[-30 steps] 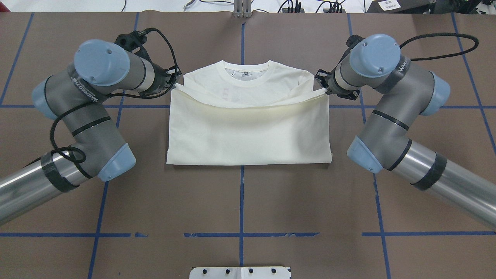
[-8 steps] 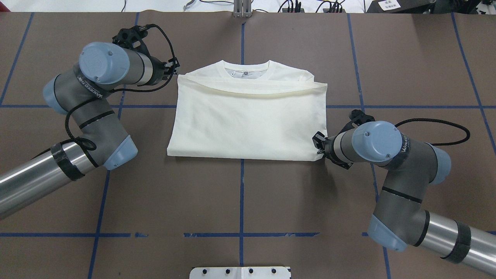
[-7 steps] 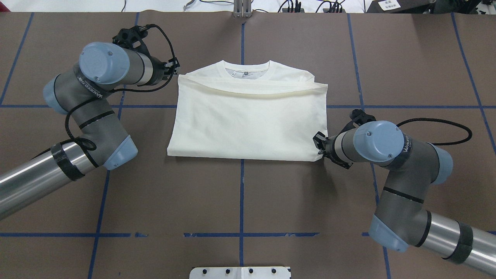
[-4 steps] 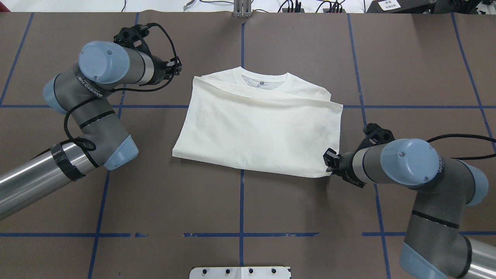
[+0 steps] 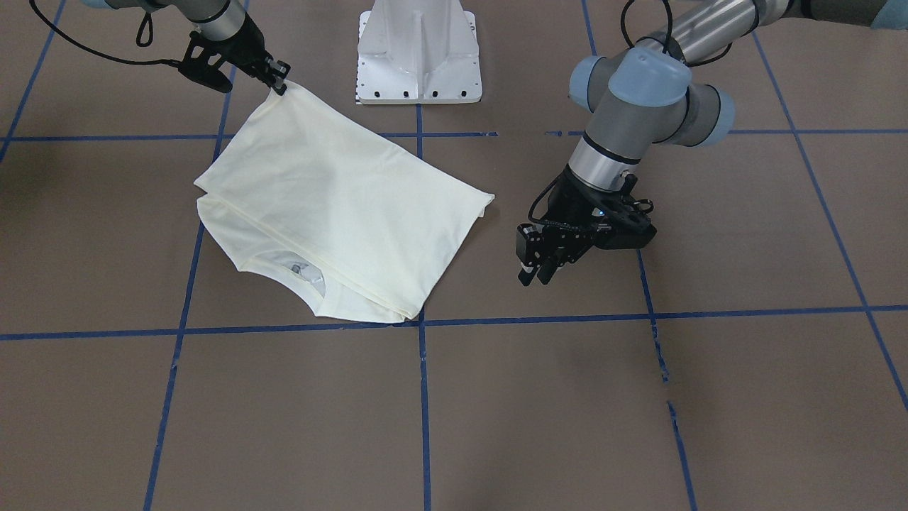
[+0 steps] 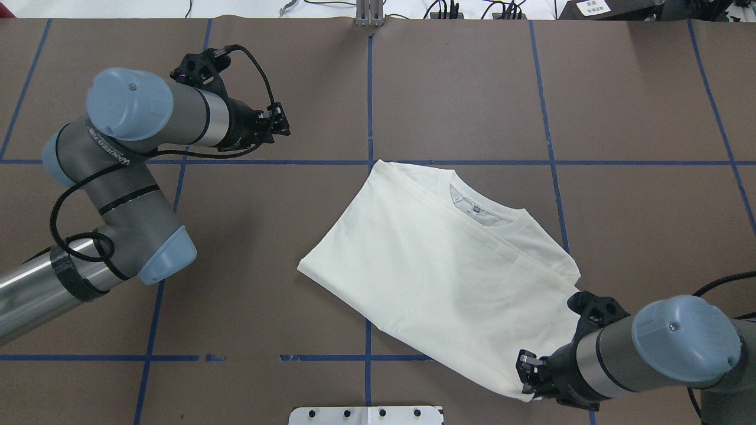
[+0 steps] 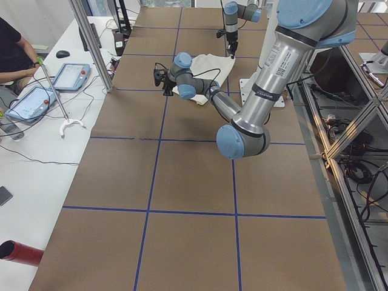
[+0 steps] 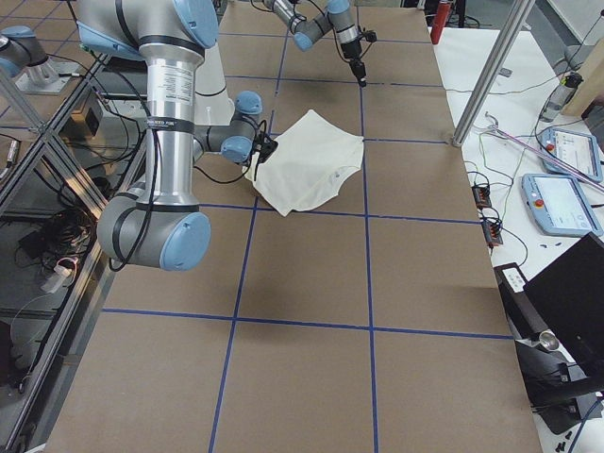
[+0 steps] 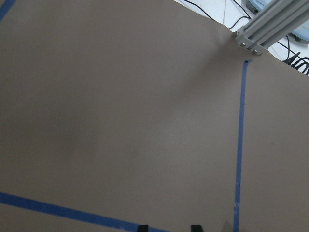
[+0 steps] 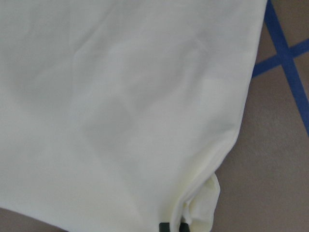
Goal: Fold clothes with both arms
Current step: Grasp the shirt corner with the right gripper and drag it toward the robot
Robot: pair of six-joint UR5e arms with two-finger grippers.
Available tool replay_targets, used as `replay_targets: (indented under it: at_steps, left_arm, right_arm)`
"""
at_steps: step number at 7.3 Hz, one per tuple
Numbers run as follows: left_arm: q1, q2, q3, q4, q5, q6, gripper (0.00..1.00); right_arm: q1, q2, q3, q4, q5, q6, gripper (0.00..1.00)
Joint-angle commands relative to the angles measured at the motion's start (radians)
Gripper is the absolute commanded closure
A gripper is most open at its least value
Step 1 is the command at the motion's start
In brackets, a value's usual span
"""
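The folded shirt (image 6: 449,277) lay skewed on the brown table (image 6: 236,307), plain cream side up, its neckline (image 6: 481,206) toward the far right. From overhead, the right gripper (image 6: 525,385) sat at the shirt's near right corner, close to the robot's edge of the table, but the state of its jaws was hard to read there. The front-facing view showed them pressed onto that corner, with the cloth drawn to a point. The right wrist camera showed a bunched fold of cream fabric caught between the black tips.

The left gripper (image 6: 283,122) hovered over bare table at the far left, well apart from the shirt. The overhead view could not settle its jaws. The left wrist camera showed its two fingertips (image 9: 195,227) spread, with the brown surface, blue tape lines, a metal post and cables beyond them. Only the view from the table's left end took in a seated person (image 7: 13,51) at a white bench (image 7: 36,139) beside the table.
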Motion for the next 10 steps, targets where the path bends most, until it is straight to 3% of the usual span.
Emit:
replay_targets:
  at_steps: [1, 2, 4, 6, 7, 10]
  left_arm:
    - [0.032, 0.056, -0.102, 0.003, -0.085, -0.106, 0.53]
    - [0.059, 0.078, -0.127, 0.026, -0.096, -0.158, 0.49]
    - [0.199, 0.087, -0.159, 0.112, -0.103, -0.285, 0.38]
    - [0.310, 0.083, -0.126, 0.116, -0.063, -0.358, 0.38]
    - [0.312, 0.074, -0.097, 0.116, -0.038, -0.363, 0.38]
    - [0.318, 0.031, -0.014, 0.118, -0.034, -0.354, 0.38]
  right_arm:
    - [-0.077, -0.016, 0.014, 0.000, 0.023, 0.026, 0.01]
    - [-0.068, -0.014, 0.021, 0.000, 0.021, 0.029, 0.00]
    - [0.101, 0.022, 0.037, 0.000, 0.024, 0.026, 0.00]
    - [0.348, 0.204, -0.146, 0.000, 0.020, -0.015, 0.00]
    - [0.413, 0.248, -0.191, 0.001, 0.018, -0.075, 0.00]
    - [0.433, 0.250, -0.221, 0.003, 0.016, -0.117, 0.00]
